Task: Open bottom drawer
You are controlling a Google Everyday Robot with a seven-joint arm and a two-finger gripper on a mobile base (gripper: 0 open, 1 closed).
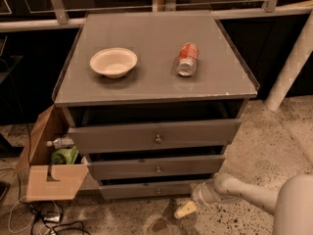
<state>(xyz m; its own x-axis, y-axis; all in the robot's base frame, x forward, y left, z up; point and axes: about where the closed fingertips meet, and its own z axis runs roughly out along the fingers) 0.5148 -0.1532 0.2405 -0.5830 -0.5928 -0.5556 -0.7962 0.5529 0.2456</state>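
Observation:
The grey cabinet has three drawers, each pulled out a little. The bottom drawer [146, 190] has the slimmest front, low near the floor, with a small brass knob [158, 191] at its centre. My gripper [185, 210] is at the end of the white arm, low at the drawer's right end, just in front of and below its front panel, to the right of the knob. It is apart from the knob.
A white bowl [113, 62] and a red can [187, 59] lying on its side rest on the cabinet top [146, 82]. A cardboard box [49, 175] with a bottle and green item stands left of the cabinet. Cables lie on the floor at bottom left.

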